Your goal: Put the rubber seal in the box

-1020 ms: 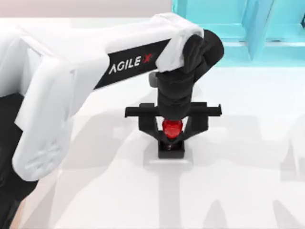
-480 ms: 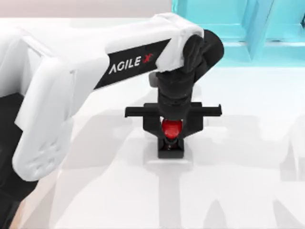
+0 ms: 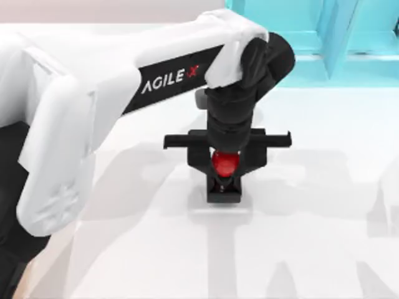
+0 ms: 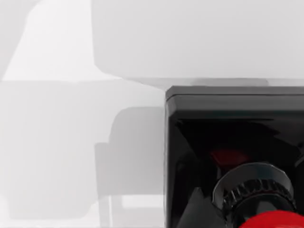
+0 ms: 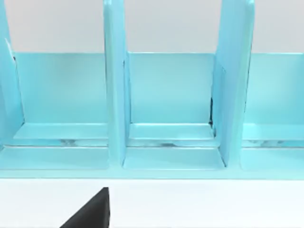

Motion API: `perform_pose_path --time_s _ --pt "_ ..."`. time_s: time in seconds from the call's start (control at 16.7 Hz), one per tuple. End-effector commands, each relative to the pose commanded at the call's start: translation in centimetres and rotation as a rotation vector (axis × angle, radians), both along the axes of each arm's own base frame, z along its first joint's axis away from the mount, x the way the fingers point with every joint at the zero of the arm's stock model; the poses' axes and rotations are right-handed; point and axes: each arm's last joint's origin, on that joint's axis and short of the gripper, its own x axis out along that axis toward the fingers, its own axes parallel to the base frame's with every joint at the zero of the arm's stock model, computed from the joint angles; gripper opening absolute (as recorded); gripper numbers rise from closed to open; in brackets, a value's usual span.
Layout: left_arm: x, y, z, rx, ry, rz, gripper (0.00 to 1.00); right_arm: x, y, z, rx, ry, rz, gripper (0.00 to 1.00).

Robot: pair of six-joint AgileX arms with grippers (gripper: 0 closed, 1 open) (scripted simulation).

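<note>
Rubber seal (image 3: 225, 177) stood upright near table (image 3: 324, 237) centre; red knob above black square base. Left pincer (image 3: 225, 169) pointed straight down, fingers (image 3: 198, 163) nearly shut, clamped on knob at 9 and 3 o'clock sides. Left arm (image 3: 112, 93) reached in from 9 o'clock, forearm lettered "AGILE X" in white on black band. Turquoise shelf unit (image 3: 312, 37) stood farther off toward 1 o'clock. Right pincer's fingers: cannot tell.
</note>
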Motion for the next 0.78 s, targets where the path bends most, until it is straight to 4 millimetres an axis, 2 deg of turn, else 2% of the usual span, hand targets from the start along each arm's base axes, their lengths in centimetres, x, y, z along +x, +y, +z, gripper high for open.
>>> perform_pose_path --time_s 0.48,0.6,0.78 --pt "0.0 0.0 7.9 -0.002 -0.001 0.0 0.0 0.0 0.0 0.0 0.0 0.0 0.0 1.0" --pt "-0.1 0.1 8.9 0.0 0.002 -0.001 0.0 0.0 0.0 0.0 0.0 0.0 0.0 1.0" --pt "-0.2 0.1 9.0 0.001 0.003 -0.002 0.0 0.0 0.0 0.0 0.0 0.0 0.0 1.0"
